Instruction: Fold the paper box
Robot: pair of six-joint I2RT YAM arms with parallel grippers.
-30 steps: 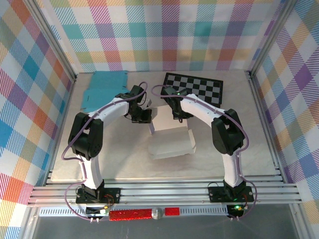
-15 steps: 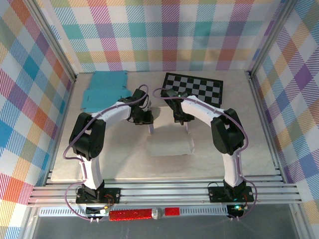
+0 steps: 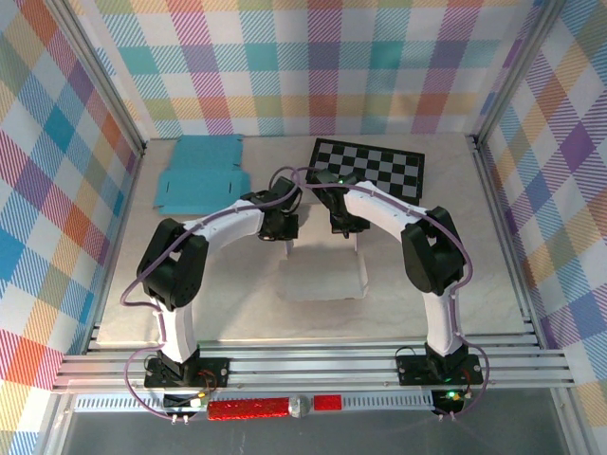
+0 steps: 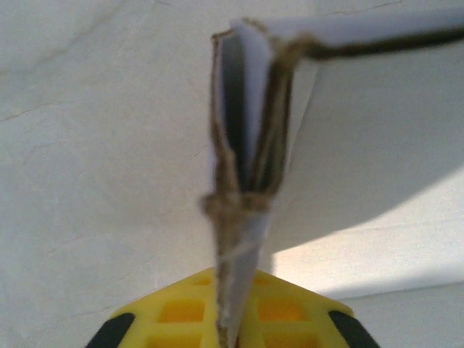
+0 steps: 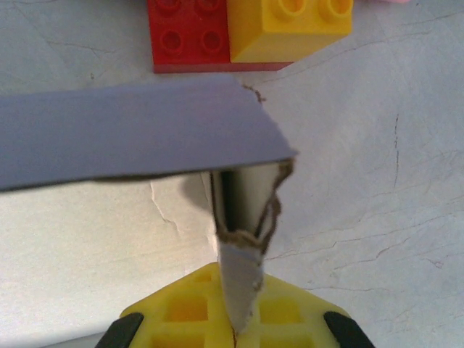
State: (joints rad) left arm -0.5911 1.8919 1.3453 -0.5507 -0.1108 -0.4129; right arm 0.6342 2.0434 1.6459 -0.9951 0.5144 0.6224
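Checkerboard [image 3: 370,169] and teal sheet [image 3: 199,171] lie beyond. Paper box [image 3: 322,275] runs left-right; left gripper [image 3: 285,230] and right gripper [image 3: 349,227] each pinch a rear flap.

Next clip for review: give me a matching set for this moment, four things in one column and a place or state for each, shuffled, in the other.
Things
1. paper box
2. blue-green sheet
3. checkerboard
4. yellow brick

Places or states
A. lies flat at the back left of the table
B. sits right against a red brick
C. side flaps pinched upright, one by the left gripper, one by the right gripper
D. lies at the back right of the table

Pairs: 1-C, 2-A, 3-D, 4-B
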